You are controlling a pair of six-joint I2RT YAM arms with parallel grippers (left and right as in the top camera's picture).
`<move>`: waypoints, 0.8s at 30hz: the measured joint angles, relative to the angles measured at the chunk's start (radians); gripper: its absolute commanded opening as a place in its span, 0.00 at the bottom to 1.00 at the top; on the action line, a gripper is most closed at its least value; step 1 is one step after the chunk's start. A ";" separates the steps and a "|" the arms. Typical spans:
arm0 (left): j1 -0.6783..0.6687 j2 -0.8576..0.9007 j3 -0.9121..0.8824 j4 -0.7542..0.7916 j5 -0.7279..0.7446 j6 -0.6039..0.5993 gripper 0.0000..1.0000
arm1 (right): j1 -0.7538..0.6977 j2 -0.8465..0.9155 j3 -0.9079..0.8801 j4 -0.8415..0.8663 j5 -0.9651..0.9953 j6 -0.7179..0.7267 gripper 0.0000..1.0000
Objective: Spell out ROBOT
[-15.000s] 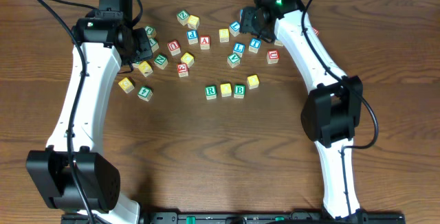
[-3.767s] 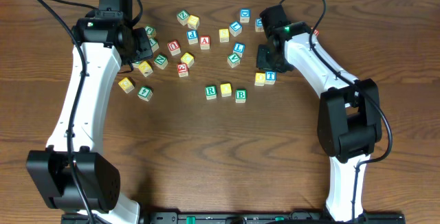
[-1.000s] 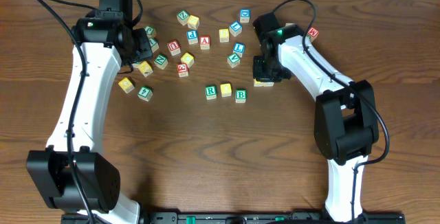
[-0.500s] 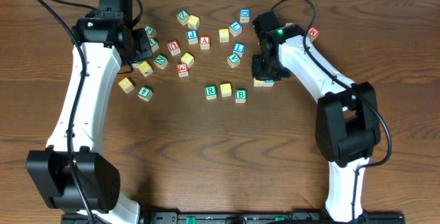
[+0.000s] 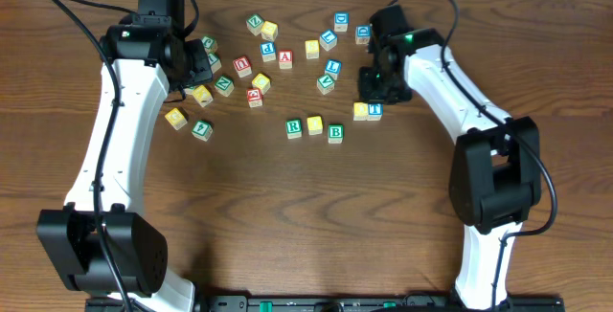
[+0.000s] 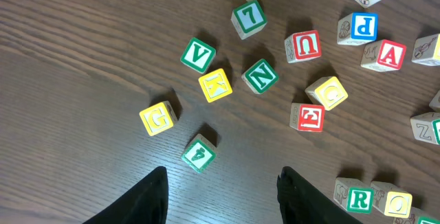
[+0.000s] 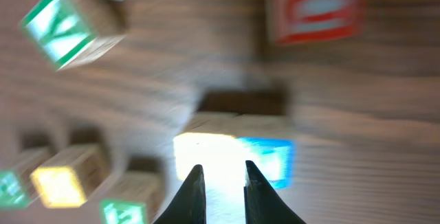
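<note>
**Sliding the last two blocks toward the row**

The right gripper [image 7: 218,189] is hovering low over the second yellow block [image 5: 361,111] and the T block [image 5: 375,110]. These two are sitting side by side, touching, just to the right of the row and a little higher than it. The jaws are drawn nearly together with only a thin slit between them, and they are pinching nothing. The R block [image 5: 294,127], the first yellow block [image 5: 314,125] and the B block [image 5: 335,133] are lying in a loose line, with B dipping slightly low. The left gripper [image 6: 223,200] is hanging spread and empty over the scattered pile, well apart.

The step appears to be sliding the pair in beside B. Doing it well is likely meaning pressing low on a flat side, slowly, so neither block is tipping or twisting, and stopping once yellow is touching B.

The blocks are small wooden cubes with pale bare sides, painted frames and square edges. The table [image 5: 287,216] is showing dark, smooth-looking grain, so the blocks are probably sliding easily.
</note>
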 measured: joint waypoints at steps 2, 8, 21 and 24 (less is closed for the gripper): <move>0.000 0.000 0.000 0.000 0.000 0.000 0.51 | 0.024 0.000 0.000 -0.010 -0.028 -0.011 0.11; 0.018 0.000 0.000 0.005 -0.008 0.000 0.50 | 0.123 0.000 0.000 -0.032 -0.071 -0.029 0.01; 0.075 0.000 0.000 0.008 -0.027 0.000 0.51 | 0.235 0.001 -0.055 -0.022 -0.068 -0.033 0.01; 0.075 0.000 0.000 0.009 -0.027 0.000 0.51 | 0.237 0.001 -0.070 -0.021 -0.060 -0.033 0.01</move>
